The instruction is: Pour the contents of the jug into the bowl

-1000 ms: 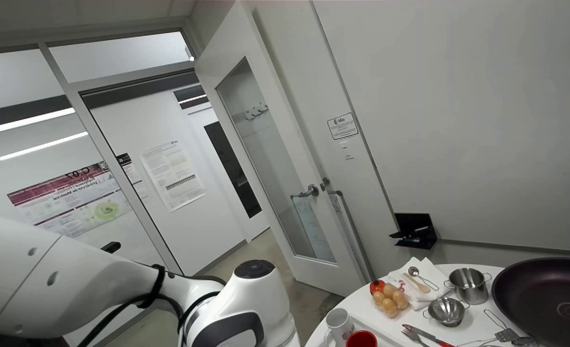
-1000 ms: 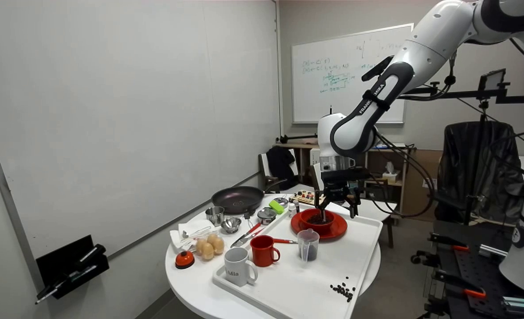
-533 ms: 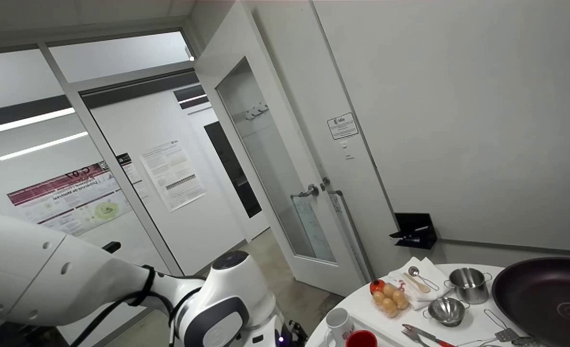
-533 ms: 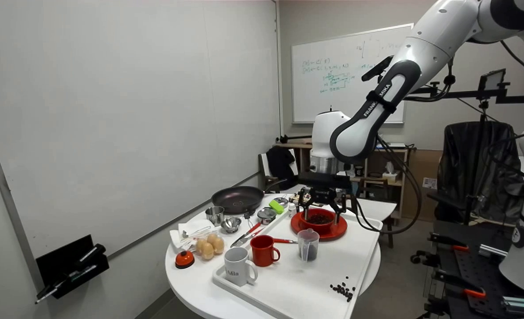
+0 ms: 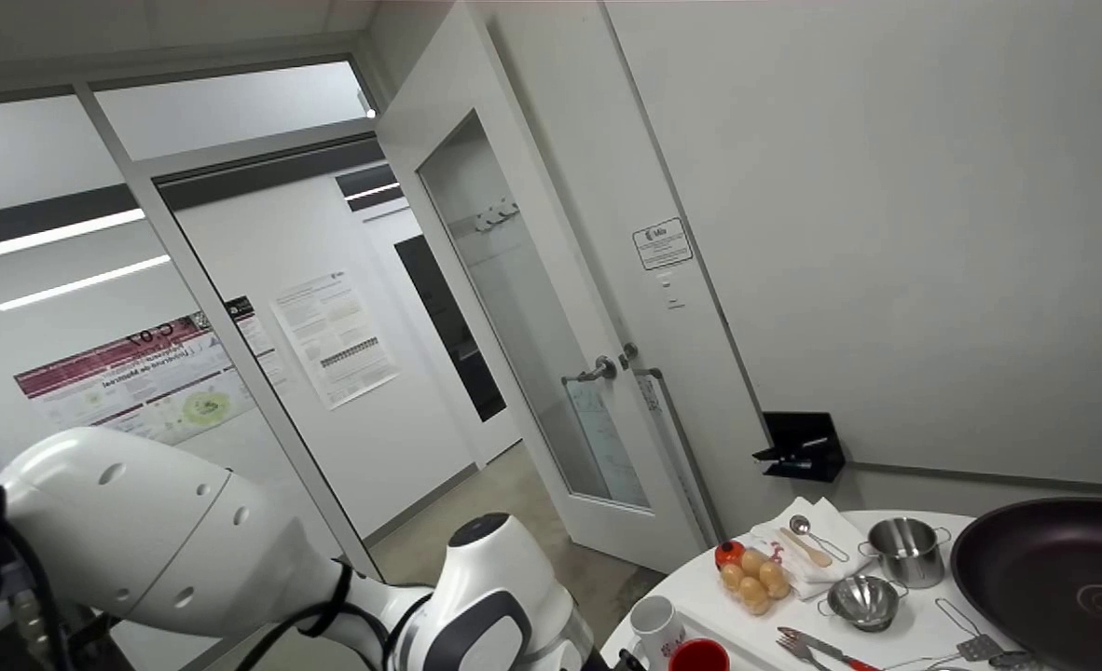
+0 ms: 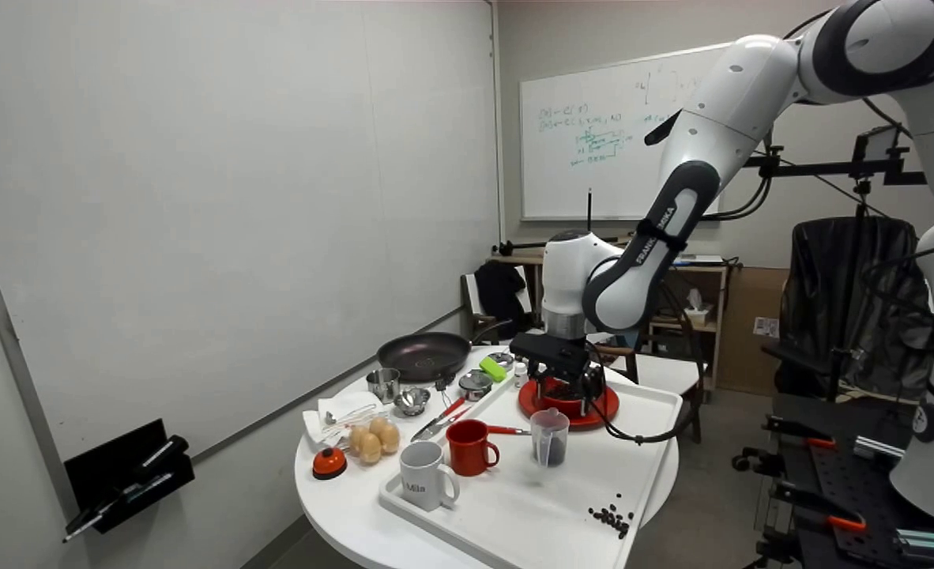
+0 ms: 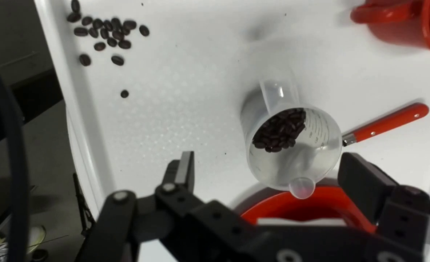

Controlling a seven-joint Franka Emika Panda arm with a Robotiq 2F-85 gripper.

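The clear jug (image 6: 550,437) stands upright on the white tray, with dark beans in its bottom. In the wrist view the jug (image 7: 298,163) shows from above, its handle pointing away from the gripper and its spout towards it. The red bowl (image 6: 560,405) sits on a red plate (image 6: 609,411) just behind the jug and holds dark beans. In the wrist view the red plate (image 7: 331,194) shows partly; the gripper hides much of it. My gripper (image 6: 568,389) hangs over the bowl. It is open and empty; in the wrist view its fingers (image 7: 273,173) are spread wide, the jug's spout side between them in the picture.
Loose beans (image 6: 611,520) lie near the edge of the white tray (image 6: 514,521). A red mug (image 6: 467,450) and a grey mug (image 6: 423,478) stand left of the jug. A red-handled utensil (image 7: 389,125) lies beside the jug. A black pan (image 6: 423,356) and metal pots stand farther back.
My gripper has moved left and down in the exterior view showing the jug, and has turned. It has come lower over the bowl. The jug, bowl and mugs have not moved.
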